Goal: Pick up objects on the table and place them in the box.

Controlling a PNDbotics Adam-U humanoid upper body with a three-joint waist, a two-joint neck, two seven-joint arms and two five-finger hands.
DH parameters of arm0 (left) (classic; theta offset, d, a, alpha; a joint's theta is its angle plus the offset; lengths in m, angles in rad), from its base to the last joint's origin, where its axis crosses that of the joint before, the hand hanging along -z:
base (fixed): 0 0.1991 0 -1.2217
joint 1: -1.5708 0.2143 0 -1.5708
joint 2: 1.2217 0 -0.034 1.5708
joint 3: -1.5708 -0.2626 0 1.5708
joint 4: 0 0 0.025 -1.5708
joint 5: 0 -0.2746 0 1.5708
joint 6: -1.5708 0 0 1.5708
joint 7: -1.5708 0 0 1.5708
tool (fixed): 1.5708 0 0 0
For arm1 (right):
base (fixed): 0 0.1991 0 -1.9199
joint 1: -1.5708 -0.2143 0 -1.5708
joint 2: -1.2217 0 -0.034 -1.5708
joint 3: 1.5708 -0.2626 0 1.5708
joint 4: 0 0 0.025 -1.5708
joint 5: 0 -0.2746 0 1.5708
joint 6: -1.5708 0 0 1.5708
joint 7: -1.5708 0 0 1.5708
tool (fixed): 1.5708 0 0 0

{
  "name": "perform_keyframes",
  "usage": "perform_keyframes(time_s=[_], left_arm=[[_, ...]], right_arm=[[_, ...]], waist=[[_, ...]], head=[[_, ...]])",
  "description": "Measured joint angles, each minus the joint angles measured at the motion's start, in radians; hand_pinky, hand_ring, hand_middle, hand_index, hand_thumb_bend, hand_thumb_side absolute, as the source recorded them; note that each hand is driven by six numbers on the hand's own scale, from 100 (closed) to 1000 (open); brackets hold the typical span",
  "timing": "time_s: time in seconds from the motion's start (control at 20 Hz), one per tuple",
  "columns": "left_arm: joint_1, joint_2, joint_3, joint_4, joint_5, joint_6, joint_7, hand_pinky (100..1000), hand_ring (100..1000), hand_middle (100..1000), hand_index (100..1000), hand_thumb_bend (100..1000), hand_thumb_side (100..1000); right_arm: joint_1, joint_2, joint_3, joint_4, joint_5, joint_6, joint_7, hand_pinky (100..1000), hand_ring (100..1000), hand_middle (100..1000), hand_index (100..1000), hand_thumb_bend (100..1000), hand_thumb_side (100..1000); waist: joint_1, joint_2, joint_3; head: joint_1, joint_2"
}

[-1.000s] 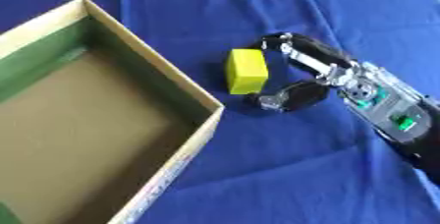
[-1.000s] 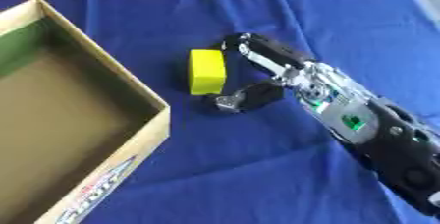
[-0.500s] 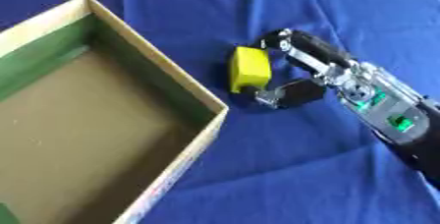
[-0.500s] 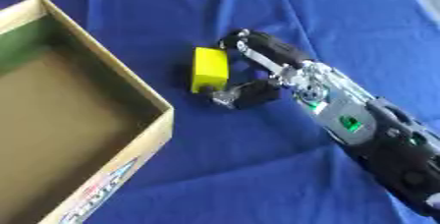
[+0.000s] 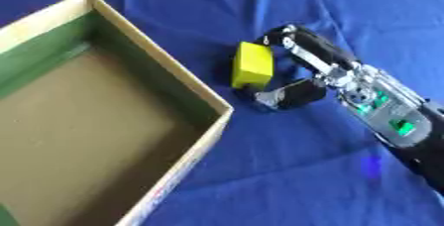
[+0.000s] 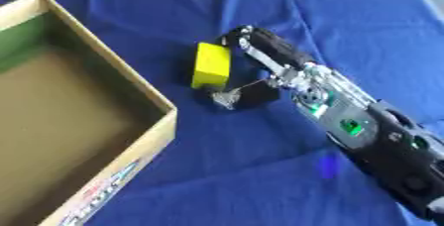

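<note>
We take the box (image 5: 113, 136) as our landmark. It is nearest to us, open-topped, with a brown floor and a green inner wall. The part of the floor we can see holds nothing, so as far as we can tell nothing is placed yet; its near-left corner runs out of view.

Just beyond the box's right wall, on the blue cloth over the table (image 5: 286, 180), lies the yellow block (image 5: 252, 65). It sits near that wall but is not touching it. It is the only loose object we can see outside the box.

The right robot hand (image 5: 299, 74) comes in from the right, on the side of the block away from the box. Its fingers (image 6: 260, 46) curl over the block's far top corner, and its thumb (image 5: 291, 94) comes in at the block's near bottom corner. So it is closing around the block, with contact at both ends by the look of it. We cannot tell whether the block is off the cloth; it looks grounded.

The left robot hand is not in view.

Our read: we are at the grasp stage on the first item. Lifting it, carrying it left over the box wall and releasing it are all still to do. The wall beside the block is tall, so the lift must clear the rim before the hand moves across.
</note>
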Motion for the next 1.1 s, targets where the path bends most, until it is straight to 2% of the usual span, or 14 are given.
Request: perform_keyframes(time_s=[0.15, 0.2, 0.35, 0.5, 0.55, 0.6, 0.8, 1.1], left_arm=[[0.000, 0.000, 0.000, 0.000, 0.000, 0.002, -0.002, 165, 304, 503, 505, 100, 885], [0.000, 0.000, 0.000, 0.000, 0.000, 0.004, -0.003, 168, 307, 504, 508, 100, 886], [0.001, 0.000, 0.000, 0.000, 0.000, 0.007, -0.002, 170, 308, 504, 509, 100, 886], [0.001, 0.000, 0.001, 0.000, 0.001, 0.009, -0.002, 173, 310, 504, 511, 100, 886], [0.002, 0.000, 0.001, 0.000, 0.002, 0.010, -0.002, 173, 311, 504, 512, 100, 886], [0.003, 0.000, 0.001, 0.000, 0.003, 0.011, -0.002, 174, 311, 505, 512, 100, 886], [0.009, 0.001, 0.001, 0.000, 0.008, 0.016, -0.001, 177, 314, 505, 514, 100, 886], [0.010, 0.001, 0.001, 0.000, 0.012, 0.024, -0.002, 180, 315, 505, 515, 100, 888]], right_arm=[[0.002, 0.000, 0.003, -0.007, -0.016, 0.006, -0.025, 801, 743, 407, 606, 100, 465], [0.006, 0.000, 0.003, -0.011, -0.023, 0.008, -0.036, 794, 738, 402, 593, 100, 492], [0.015, 0.000, 0.003, -0.030, -0.054, 0.014, -0.074, 791, 737, 419, 594, 100, 513], [0.030, -0.001, 0.003, -0.050, -0.083, 0.020, -0.111, 787, 737, 456, 590, 100, 525], [0.034, -0.001, 0.003, -0.055, -0.090, 0.023, -0.121, 784, 736, 461, 588, 100, 560], [0.038, -0.001, 0.003, -0.059, -0.099, 0.026, -0.131, 783, 735, 460, 587, 100, 518], [0.046, -0.006, -0.002, -0.078, -0.135, 0.034, -0.164, 774, 726, 455, 566, 100, 502], [0.055, -0.012, -0.005, -0.114, -0.180, 0.041, -0.214, 769, 728, 468, 573, 100, 524]], waist=[[0.001, -0.002, -0.005], [0.001, -0.006, -0.009], [0.001, -0.034, -0.016], [0.003, -0.048, -0.021], [0.004, -0.054, -0.022], [0.006, -0.062, -0.024], [0.005, -0.091, -0.028], [0.002, -0.116, -0.036]], head=[[0.002, 0.003], [0.004, 0.008], [0.015, 0.027], [0.023, 0.043], [0.024, 0.046], [0.025, 0.049], [0.026, 0.063], [0.025, 0.078]])
